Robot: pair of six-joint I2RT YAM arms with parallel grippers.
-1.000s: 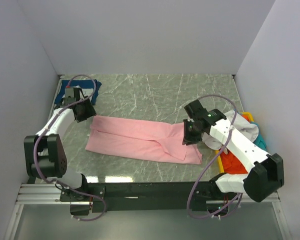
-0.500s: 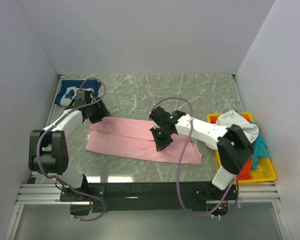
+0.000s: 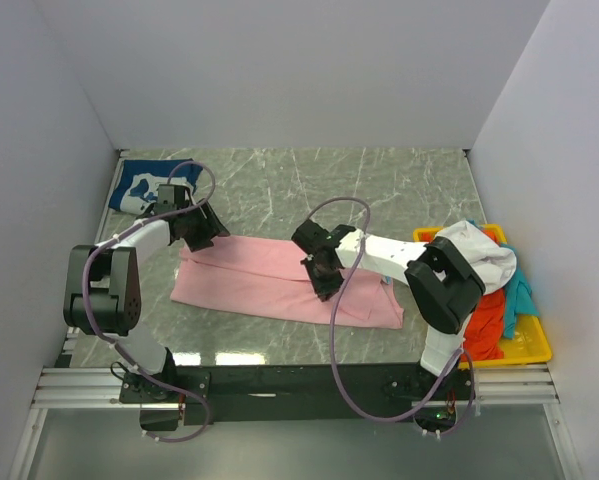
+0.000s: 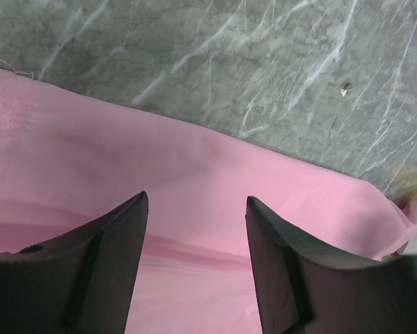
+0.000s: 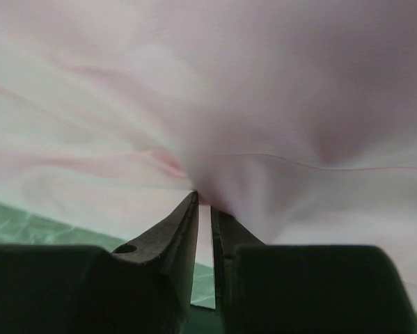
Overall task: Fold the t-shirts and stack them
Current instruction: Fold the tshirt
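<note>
Pink t-shirt (image 3: 249, 270) lies flat across the middle of the marble table (image 3: 379, 190), long axis running left to right, with a fold ridge along its length.

Left gripper (image 3: 211, 232) sits at the shirt's upper-left corner. In the left wrist view its fingers (image 4: 111, 264) are spread wide with nothing between them. They hang over pink cloth (image 4: 194, 160), and the cloth's far edge runs diagonally against bare marble. I can't tell whether the tips touch the fabric.

Right gripper (image 3: 324, 285) is on the shirt's middle, toward the near edge. In the right wrist view the fingers (image 5: 173, 233) are closed to a thin slit and pinch a gathered bit of pink fabric (image 5: 264, 104) at the tips. Wrinkles radiate out from the pinch.

Navy t-shirt (image 3: 137, 186) with white print sits in the table's upper-left corner, apart from the pink one.

Yellow tray (image 3: 527, 347) is at the right edge. In it are a white t-shirt (image 3: 484, 255) heaped on top, an orange-red t-shirt (image 3: 484, 320) beneath it, and a teal t-shirt (image 3: 519, 295) on the right side, all crumpled.
</note>
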